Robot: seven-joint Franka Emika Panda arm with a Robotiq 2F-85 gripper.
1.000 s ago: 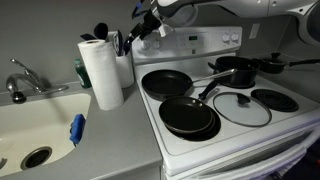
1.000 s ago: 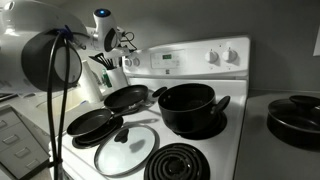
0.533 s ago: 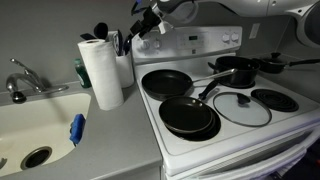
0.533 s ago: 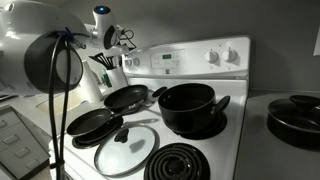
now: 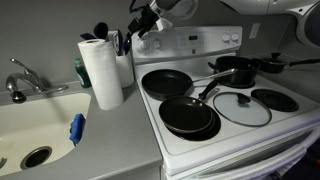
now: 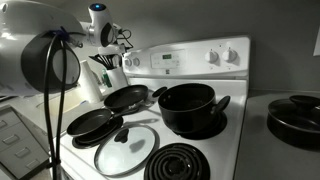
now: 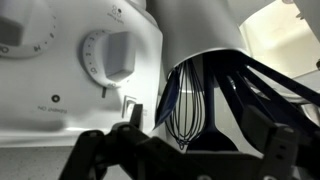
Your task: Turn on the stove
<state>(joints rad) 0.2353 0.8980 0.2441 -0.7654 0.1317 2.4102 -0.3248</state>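
Note:
The white stove shows in both exterior views, with its raised back panel of round white knobs. In the wrist view a round white knob sits on the panel at upper left, and a second knob is cut off by the frame edge. My gripper hovers at the panel's end, above the utensil holder; it also shows in an exterior view. In the wrist view its fingers are spread open and empty.
A white utensil holder with a whisk and dark utensils is right beside the gripper. A paper towel roll and a sink are beside the stove. Frying pans, a pot and a glass lid are on the stovetop.
The gripper has shifted slightly up. Nothing else has moved.

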